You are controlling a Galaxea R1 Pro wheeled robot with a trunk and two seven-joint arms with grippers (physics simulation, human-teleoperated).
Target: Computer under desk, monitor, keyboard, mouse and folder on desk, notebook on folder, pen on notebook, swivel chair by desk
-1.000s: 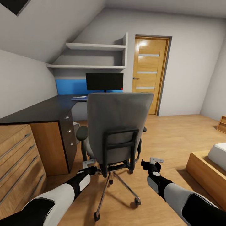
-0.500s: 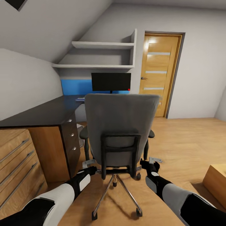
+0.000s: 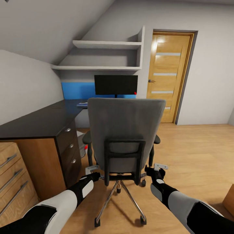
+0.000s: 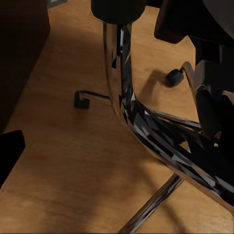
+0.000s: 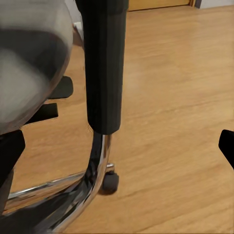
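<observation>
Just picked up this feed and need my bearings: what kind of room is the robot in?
Most likely a home study corner in an attic room. A black desk runs under a sloped ceiling, a monitor stands on it, and a grey swivel chair sits right ahead, with a wooden door beyond.

The chair (image 3: 125, 133) stood in the middle, its back to the robot. The tabletop (image 3: 42, 118) ran along its left. The monitor (image 3: 115, 85) sat on the tabletop behind the chair. A door (image 3: 170, 76) was behind, to the right.
</observation>
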